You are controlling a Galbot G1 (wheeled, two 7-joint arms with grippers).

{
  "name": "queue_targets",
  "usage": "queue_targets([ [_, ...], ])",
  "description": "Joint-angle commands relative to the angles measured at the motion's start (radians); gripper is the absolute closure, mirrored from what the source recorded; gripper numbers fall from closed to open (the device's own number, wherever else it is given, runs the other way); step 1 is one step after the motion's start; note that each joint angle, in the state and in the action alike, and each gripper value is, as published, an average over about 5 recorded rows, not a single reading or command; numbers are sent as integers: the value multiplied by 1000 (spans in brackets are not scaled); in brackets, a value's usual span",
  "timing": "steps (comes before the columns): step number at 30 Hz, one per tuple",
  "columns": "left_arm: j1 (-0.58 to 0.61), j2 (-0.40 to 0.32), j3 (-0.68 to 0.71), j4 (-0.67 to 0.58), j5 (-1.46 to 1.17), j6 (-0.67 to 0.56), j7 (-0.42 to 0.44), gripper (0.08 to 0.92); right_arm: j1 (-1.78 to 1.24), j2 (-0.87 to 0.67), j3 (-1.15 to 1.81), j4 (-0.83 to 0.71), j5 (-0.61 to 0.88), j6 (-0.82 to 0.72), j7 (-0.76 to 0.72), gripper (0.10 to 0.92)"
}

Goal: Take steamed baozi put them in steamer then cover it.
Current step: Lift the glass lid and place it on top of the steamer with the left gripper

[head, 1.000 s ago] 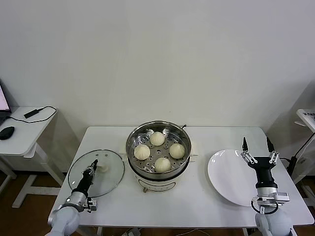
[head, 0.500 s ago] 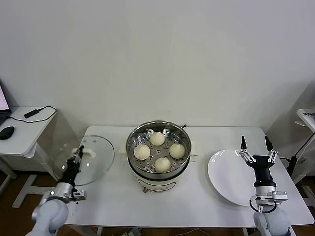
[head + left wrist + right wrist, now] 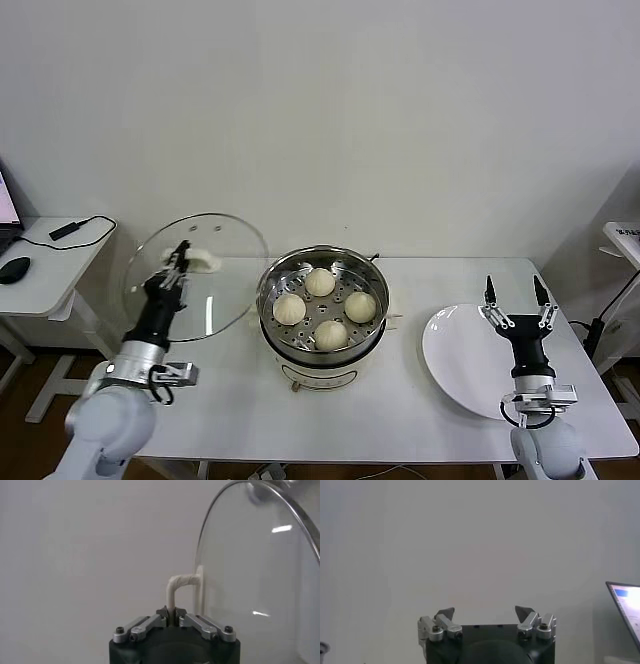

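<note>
You've got the cover (image 3: 197, 277) up off the table (image 3: 420, 410) now, pinched by its white handle (image 3: 182, 587) in the left gripper (image 3: 180, 258), jaws clamped tight on that thin loop, so the glass hangs tilted on edge, facing the steamer (image 3: 322, 305) from its nine o'clock side, lifted clear of the pot's rim, it seems; gripping the handle rather than the rim looks like the sensible choice, since it leaves the metal edge free to seat on the pot. All four steamed baozi (image 3: 320, 282) sit in the steamer on the perforated tray at roughly twelve, three, six and nine o'clock, none on the white plate (image 3: 460, 358) out at the steamer's three o'clock, so loading looks finished and covering is the step in hand. Your right gripper (image 3: 516, 306) waits above the plate's far edge with its jaws spread wide and nothing in them, well out of the lid's path. Next you'll want to level that tilted glass as you carry it over the pot, or the rim may catch the steel wall and land crooked
</note>
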Motion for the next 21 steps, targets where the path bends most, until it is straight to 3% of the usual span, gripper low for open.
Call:
queue_targets([
  [1, -158, -53, 391, -163, 114, 202, 202, 806, 9, 11, -2, -17, -15, -4, 3, 203],
  [12, -270, -226, 533, 32, 335, 235, 275, 806, 30, 36, 8, -76, -46, -7, 8, 203],
  [21, -288, -281, 547, 130, 350, 298, 283, 806, 47, 48, 9, -98, -68, -26, 20, 203],
])
